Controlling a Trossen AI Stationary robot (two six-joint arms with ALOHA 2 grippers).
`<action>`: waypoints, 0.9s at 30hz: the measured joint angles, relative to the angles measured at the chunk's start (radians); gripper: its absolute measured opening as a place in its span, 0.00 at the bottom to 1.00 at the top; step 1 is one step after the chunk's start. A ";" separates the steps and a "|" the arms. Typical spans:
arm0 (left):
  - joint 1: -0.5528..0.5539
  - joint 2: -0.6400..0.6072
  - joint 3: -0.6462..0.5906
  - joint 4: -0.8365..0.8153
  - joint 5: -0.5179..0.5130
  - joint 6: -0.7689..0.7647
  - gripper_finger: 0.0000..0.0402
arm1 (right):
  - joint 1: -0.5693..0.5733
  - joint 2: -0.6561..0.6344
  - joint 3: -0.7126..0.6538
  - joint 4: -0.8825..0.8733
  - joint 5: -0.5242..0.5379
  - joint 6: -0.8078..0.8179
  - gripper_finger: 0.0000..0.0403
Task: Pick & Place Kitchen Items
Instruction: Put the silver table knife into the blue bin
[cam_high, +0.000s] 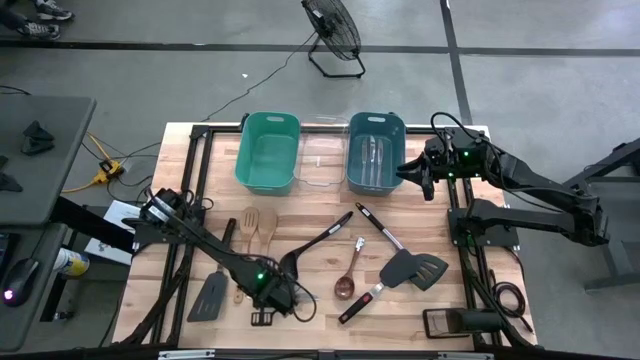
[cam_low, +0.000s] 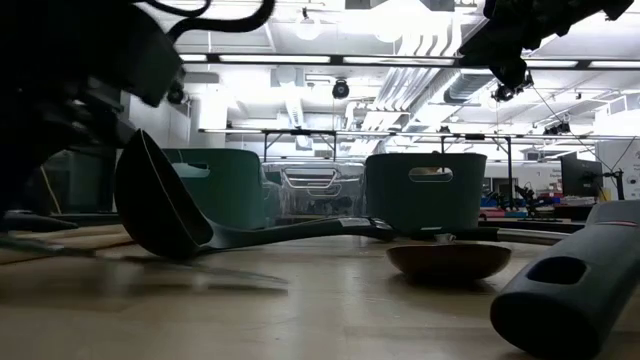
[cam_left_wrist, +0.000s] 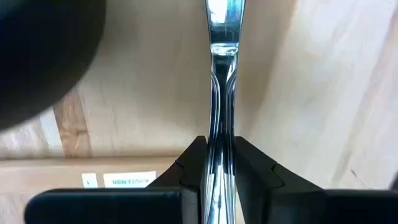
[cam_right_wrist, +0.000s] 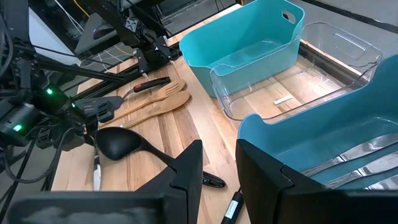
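Two arms work over a wooden tabletop (cam_high: 400, 310). The left pincer (cam_high: 283, 298) is down at the near edge, just beside the bowl of a black ladle (cam_high: 312, 249); its fingers (cam_left_wrist: 194, 163) are pressed shut on the slim silver handle of a piece of cutlery (cam_left_wrist: 222, 93), which runs straight out from between them over the wood. It is a knife. The right pincer (cam_high: 420, 182) hovers above the tabletop just beside the blue bin (cam_high: 375, 152), its fingers (cam_right_wrist: 186, 168) a narrow gap apart with nothing between them.

Three bins stand in a row at the far side: a green bin (cam_high: 268, 150), a clear bin (cam_high: 322, 158) in the middle, and the blue one, which has several silver pieces (cam_right_wrist: 348, 158) lying in it. The clear bin holds only a small white scrap.

The rest of the utensils lie loose on the wood: two wooden spoons (cam_high: 256, 224) side by side near the green bin, a flat black turner (cam_high: 211, 296) by the left arm, a slotted black spatula (cam_high: 413, 268) toward the right, a long black utensil (cam_high: 379, 227) crossing above it, a brown wooden spoon (cam_high: 348, 279) and a red-handled tool (cam_high: 361, 302) near the middle
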 joint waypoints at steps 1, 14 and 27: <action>0.001 0.000 0.010 -0.003 -0.001 0.000 0.13 | 0.000 0.000 0.000 0.000 0.000 0.000 0.22; 0.001 -0.004 0.262 -0.214 -0.007 0.035 0.13 | 0.000 0.000 0.000 0.000 -0.006 0.000 0.22; 0.063 -0.006 0.563 -0.339 -0.322 0.095 0.13 | 0.000 0.000 0.000 0.007 -0.076 -0.008 0.22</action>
